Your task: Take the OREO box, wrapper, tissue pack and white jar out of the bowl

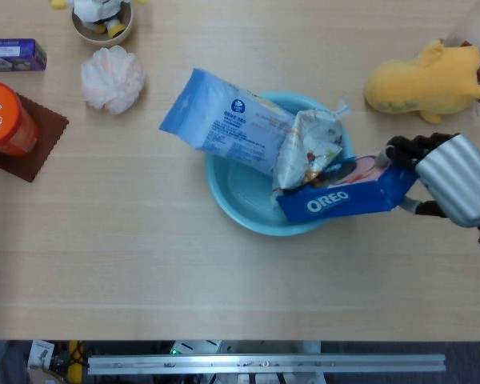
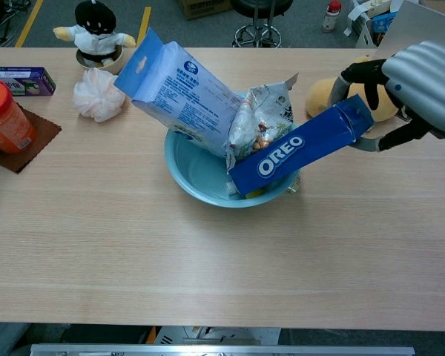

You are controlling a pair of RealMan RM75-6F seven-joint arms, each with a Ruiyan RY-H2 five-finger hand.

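Your desk (image 1: 144, 264) is a pale wood-grain laminate slab. On it, right of centre, sits the round, smooth light-blue plastic bowl (image 1: 240, 200), and the task's things are piled in it. The flat, glossy light-blue tissue pack (image 1: 224, 122) leans on the bowl's far-left rim, its upper end jutting out beyond it. The rectangular dark-blue cardboard OREO box (image 1: 344, 200) is tilted: its lower end is still inside the bowl at the near-right wall, its upper end raised out over the right rim. Your right hand (image 1: 444, 172), ribbed silver shell with black fingers (image 1: 404, 146), has its fingers wrapped around that raised end, so it has hold of the box. Your left hand shows in neither view. The crinkled, shiny wrapper (image 1: 310, 144) stands between pack and box, resting against both. The white jar cannot be made out in the bowl.

Toward the far-right corner lies a soft yellow plush toy (image 1: 424, 80). At the left edge an orange cylindrical canister (image 1: 6, 118) stands on a brown square coaster (image 1: 36, 140). Near the far-left corner sit a fluffy pale-pink bath pouf (image 1: 112, 78), a slim purple box (image 1: 12, 54) and a small black-and-white plush figure (image 2: 96, 30).
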